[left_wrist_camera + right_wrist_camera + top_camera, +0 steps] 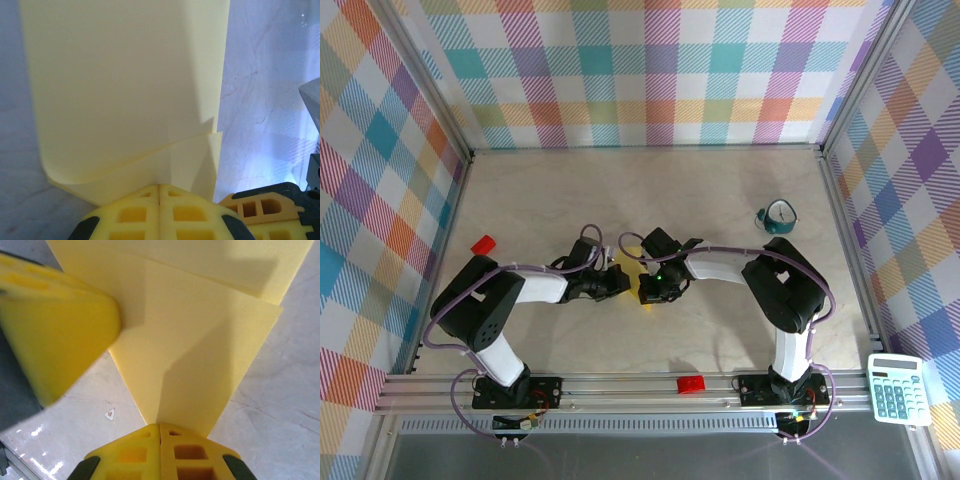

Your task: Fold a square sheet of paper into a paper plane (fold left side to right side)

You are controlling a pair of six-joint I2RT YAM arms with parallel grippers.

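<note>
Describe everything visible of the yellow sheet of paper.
The yellow sheet of paper is thin, plain and matte, folded into overlapping layers with straight edges. It lies near the middle of the pale table. The shut left gripper and the shut right gripper each meet an edge of it; whether they pinch it is unclear.

left gripper [617, 284] and right gripper [654, 290] close together at mid-table, arms bent inward from bases at the near rail. between and under the two, bits of the yellow square sheet of paper [628, 268], mostly covered by the wrists. small red brick [482, 243] well off to the left on the pale table [570, 190]; second red brick [691, 384] on the near rail. teal roll-like object [778, 218] far right. white calculator [897, 389] at the near right corner, past the rail's end. plaid walls [640, 70] on three sides.
</note>
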